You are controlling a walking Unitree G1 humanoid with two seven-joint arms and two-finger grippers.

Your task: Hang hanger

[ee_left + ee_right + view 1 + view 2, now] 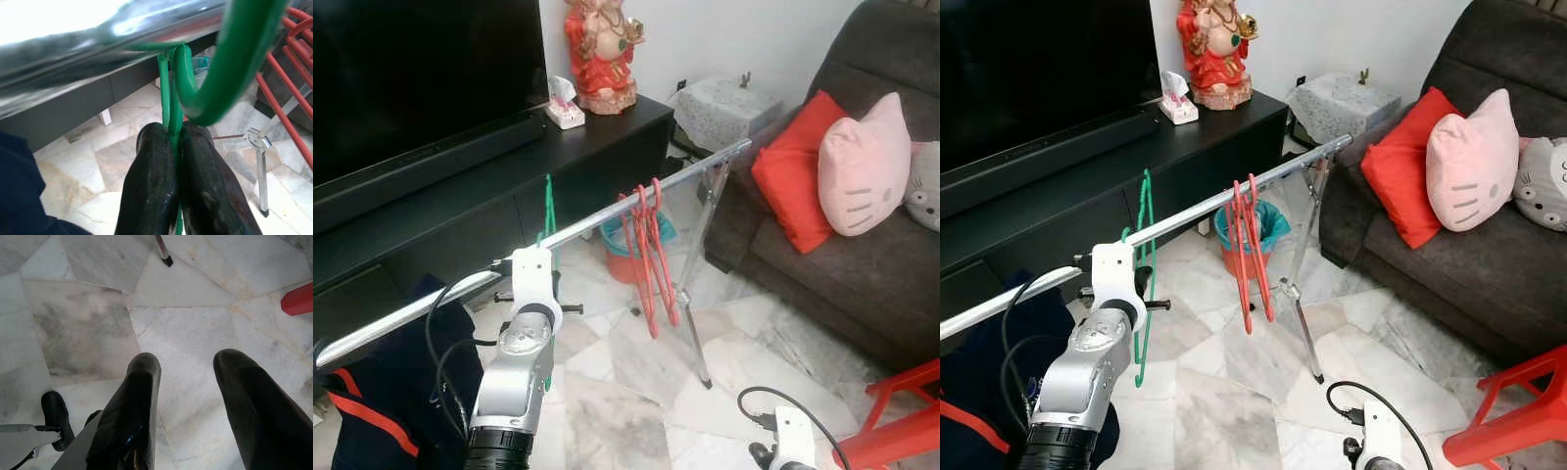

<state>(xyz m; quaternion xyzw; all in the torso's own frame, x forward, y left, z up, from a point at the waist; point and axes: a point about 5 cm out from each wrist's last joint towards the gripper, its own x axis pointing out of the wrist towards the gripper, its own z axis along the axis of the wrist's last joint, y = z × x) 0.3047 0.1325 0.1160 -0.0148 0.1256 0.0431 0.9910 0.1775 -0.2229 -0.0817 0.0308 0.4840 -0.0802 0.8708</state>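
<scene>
Green hanger [1144, 284] is hanging with its hook over the metal rail [1205, 209] of the clothes rack, the left hand [172, 142] clamping its neck just below the rail. Red hangers [1250, 250] are hanging farther along. Right hand [188, 382] is idling above the marble floor [186, 328], fingers apart.

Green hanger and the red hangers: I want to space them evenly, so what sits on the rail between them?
Nothing; in the right eye view the rail runs bare between the green hanger and red hangers.
</scene>
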